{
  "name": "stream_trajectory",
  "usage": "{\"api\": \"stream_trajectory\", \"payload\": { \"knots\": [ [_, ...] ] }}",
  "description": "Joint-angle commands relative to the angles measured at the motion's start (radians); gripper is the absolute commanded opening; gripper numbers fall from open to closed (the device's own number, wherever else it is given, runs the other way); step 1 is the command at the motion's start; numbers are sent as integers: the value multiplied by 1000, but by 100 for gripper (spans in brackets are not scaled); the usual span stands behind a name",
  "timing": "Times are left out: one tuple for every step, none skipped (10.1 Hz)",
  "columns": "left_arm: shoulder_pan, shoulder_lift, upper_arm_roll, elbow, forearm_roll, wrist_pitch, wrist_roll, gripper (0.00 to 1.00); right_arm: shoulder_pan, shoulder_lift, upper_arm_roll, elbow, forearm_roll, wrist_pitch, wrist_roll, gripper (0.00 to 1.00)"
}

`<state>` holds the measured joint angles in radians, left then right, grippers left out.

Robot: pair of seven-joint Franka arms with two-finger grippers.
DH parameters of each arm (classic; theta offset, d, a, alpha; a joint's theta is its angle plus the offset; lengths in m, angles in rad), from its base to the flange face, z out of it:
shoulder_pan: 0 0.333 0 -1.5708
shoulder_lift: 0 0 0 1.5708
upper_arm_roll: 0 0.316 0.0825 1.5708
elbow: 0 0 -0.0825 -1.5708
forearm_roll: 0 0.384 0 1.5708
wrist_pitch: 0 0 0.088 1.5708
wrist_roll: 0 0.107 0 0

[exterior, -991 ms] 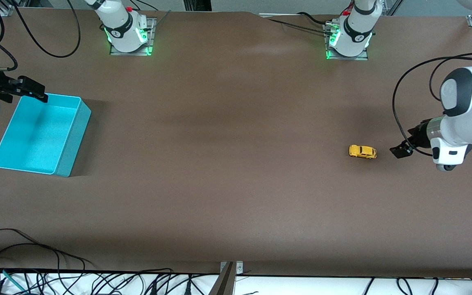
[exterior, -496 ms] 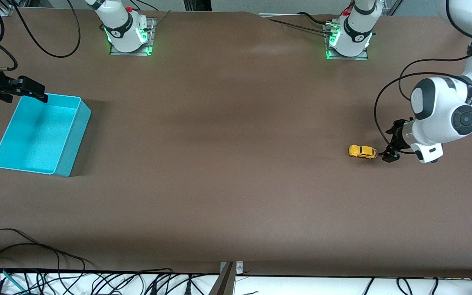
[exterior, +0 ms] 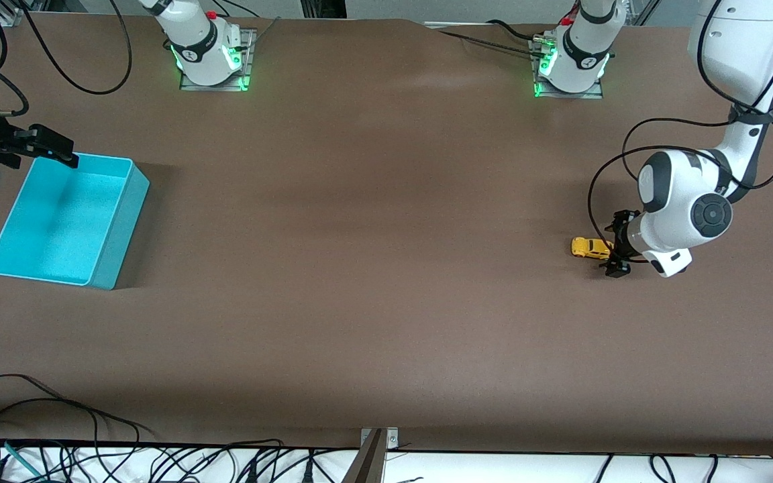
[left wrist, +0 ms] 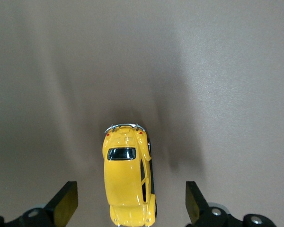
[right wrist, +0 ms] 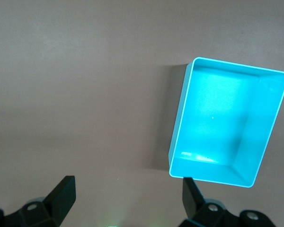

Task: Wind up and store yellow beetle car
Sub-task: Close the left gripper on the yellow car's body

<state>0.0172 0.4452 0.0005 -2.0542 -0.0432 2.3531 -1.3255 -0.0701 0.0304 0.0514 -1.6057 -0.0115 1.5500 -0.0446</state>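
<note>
Brown table (exterior: 373,282) spread wide, and a turquoise bin (exterior: 118,231) sitting toward the right arm's end. The right gripper (exterior: 58,151) waits over that bin's rim, jaws spread. At the left arm's end, the left gripper (exterior: 616,243) is low over the yellow beetle car (left wrist: 128,182), fingers (left wrist: 66,202) wide apart either side, not touching it. The car rests on the table.
</note>
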Motion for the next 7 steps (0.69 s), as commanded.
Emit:
{"api": "stream_trajectory", "payload": {
  "knots": [
    [-3, 16, 4, 3, -29, 23, -1, 100, -4, 11, 2, 29, 1, -13, -6, 100],
    [0, 16, 4, -15, -29, 31, -1, 98, -2, 11, 2, 29, 1, -13, -4, 100],
    [1, 18, 4, -15, -32, 35, -3, 89, -2, 11, 2, 29, 1, -13, -4, 100],
    [1, 20, 4, -17, -32, 35, -4, 81, -2, 11, 2, 29, 1, -13, -4, 100],
    [1, 21, 4, -17, -32, 35, -5, 73, -2, 11, 2, 29, 1, -13, -4, 100],
    [4, 21, 4, -17, -32, 35, -5, 50, -1, 11, 4, 29, 1, -13, -4, 100],
    [4, 20, 4, -21, -32, 35, -3, 17, 0, 10, 5, 29, 1, -16, -4, 100]
  ]
}}
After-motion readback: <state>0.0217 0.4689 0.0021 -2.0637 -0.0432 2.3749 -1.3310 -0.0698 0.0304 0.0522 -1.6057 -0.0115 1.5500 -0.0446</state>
